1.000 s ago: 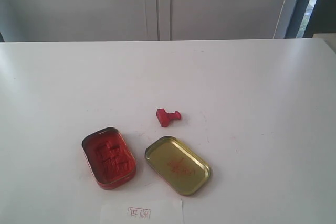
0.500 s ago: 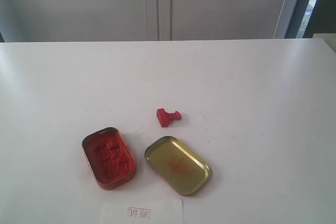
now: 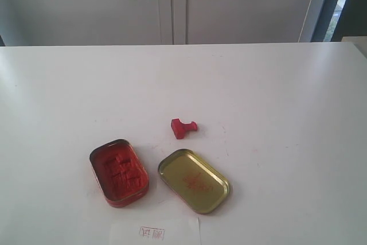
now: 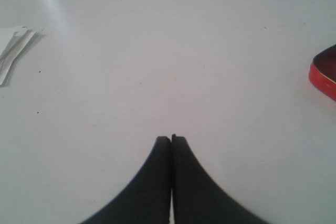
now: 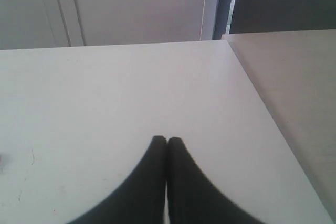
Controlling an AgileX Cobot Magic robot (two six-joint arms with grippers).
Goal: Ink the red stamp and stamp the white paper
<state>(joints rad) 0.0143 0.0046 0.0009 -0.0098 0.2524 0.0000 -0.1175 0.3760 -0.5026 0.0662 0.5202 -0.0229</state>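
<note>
The red stamp [image 3: 183, 127] lies on its side near the middle of the white table. In front of it, to the left, sits the open tin of red ink pad [image 3: 118, 171], whose edge also shows in the left wrist view [image 4: 324, 75]. The white paper [image 3: 155, 232], bearing a small red mark, lies at the front edge, partly cut off. Neither arm shows in the exterior view. My left gripper [image 4: 171, 139] is shut over bare table with nothing between its fingers. My right gripper [image 5: 167, 140] is shut too, over bare table.
The tin's gold lid [image 3: 194, 180] lies open side up right of the ink pad. White paper scraps [image 4: 13, 51] lie on the table in the left wrist view. A lower beige surface [image 5: 294, 93] adjoins the table's edge. Grey cabinet doors [image 3: 172, 4] stand behind.
</note>
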